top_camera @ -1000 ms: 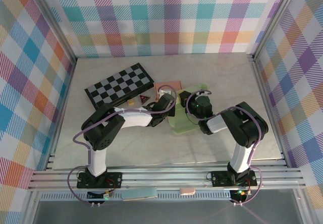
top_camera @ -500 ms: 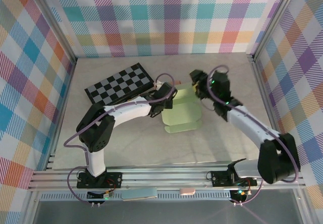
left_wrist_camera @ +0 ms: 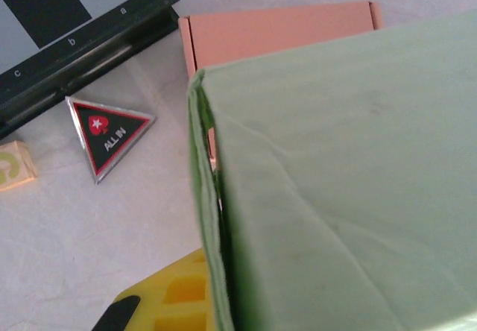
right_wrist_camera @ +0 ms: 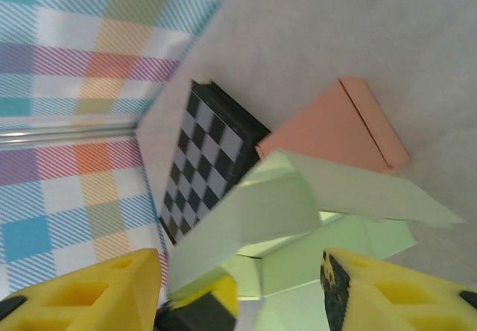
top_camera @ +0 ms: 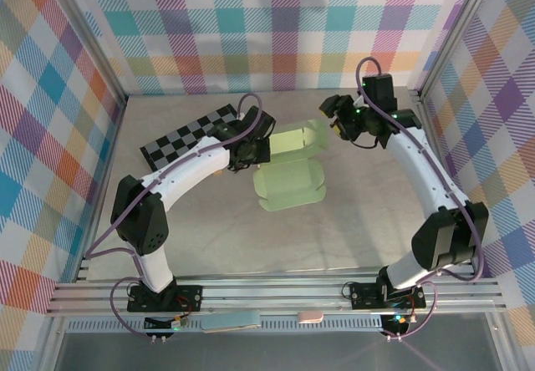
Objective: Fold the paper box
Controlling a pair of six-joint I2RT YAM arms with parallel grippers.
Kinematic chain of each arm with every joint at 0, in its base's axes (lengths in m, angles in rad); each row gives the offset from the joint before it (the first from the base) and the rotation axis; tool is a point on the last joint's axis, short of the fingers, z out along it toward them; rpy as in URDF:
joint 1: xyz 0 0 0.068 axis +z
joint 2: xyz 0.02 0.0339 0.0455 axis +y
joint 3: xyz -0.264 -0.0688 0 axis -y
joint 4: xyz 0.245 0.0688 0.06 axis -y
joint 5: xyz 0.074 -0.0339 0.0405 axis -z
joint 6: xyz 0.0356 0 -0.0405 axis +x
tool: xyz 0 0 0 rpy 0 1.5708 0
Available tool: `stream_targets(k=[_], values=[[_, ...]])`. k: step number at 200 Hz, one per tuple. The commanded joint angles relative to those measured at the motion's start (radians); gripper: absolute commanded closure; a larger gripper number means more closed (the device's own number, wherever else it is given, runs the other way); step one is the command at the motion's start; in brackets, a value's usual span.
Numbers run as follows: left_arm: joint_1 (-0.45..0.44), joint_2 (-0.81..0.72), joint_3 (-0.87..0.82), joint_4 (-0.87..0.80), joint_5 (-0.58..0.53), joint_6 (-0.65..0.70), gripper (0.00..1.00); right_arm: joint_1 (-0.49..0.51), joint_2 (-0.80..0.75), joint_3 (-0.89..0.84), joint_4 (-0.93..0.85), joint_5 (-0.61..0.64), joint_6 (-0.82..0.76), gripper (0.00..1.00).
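The light green paper box (top_camera: 291, 183) is held up over mid-table, one flap (top_camera: 297, 140) standing up at its far side. My left gripper (top_camera: 257, 148) is shut on the box's left wall. In the left wrist view the green wall (left_wrist_camera: 335, 197) runs straight up from between the jaws, with one yellow finger (left_wrist_camera: 168, 297) showing beside it. My right gripper (top_camera: 336, 117) hangs open to the right of the raised flap, clear of it. Its two yellow fingers (right_wrist_camera: 82, 294) stand wide apart in the right wrist view, with the paper box (right_wrist_camera: 298, 219) beyond them.
A black-and-grey chessboard (top_camera: 191, 134) lies at the back left, also seen as the chessboard (left_wrist_camera: 67, 18) from the left wrist. A flat pink box (left_wrist_camera: 276, 33), a triangular "ALL IN" chip (left_wrist_camera: 108, 133) and a small cube (left_wrist_camera: 11, 168) sit beside the green box.
My right gripper has opened, let go of the box and pulled away to the back right. The left arm has stretched out, carrying the box's edge farther back and left.
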Motion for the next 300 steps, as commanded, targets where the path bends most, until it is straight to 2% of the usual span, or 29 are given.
stream_targets(k=[1,73,162,205,231,261,300], values=[[0.011,0.021,0.065,-0.094,0.041,-0.007,1.00,0.031,0.017,0.058,-0.071,-0.041,-0.009,0.42],[0.012,0.029,0.087,-0.113,0.067,-0.009,1.00,0.059,0.113,0.165,-0.105,0.008,-0.015,0.45],[0.012,0.029,0.095,-0.110,0.083,-0.013,1.00,0.115,0.184,0.182,-0.138,0.055,-0.041,0.46],[0.012,0.033,0.096,-0.107,0.090,-0.011,1.00,0.141,0.205,0.216,-0.133,0.041,-0.035,0.49],[0.012,0.035,0.098,-0.103,0.095,-0.012,1.00,0.143,0.202,0.205,-0.102,0.024,-0.017,0.59],[0.012,0.040,0.104,-0.102,0.098,-0.008,1.00,0.142,0.201,0.179,-0.051,-0.017,0.021,0.62],[0.012,0.043,0.109,-0.107,0.098,-0.004,1.00,0.143,0.186,0.147,0.010,-0.044,0.037,0.59]])
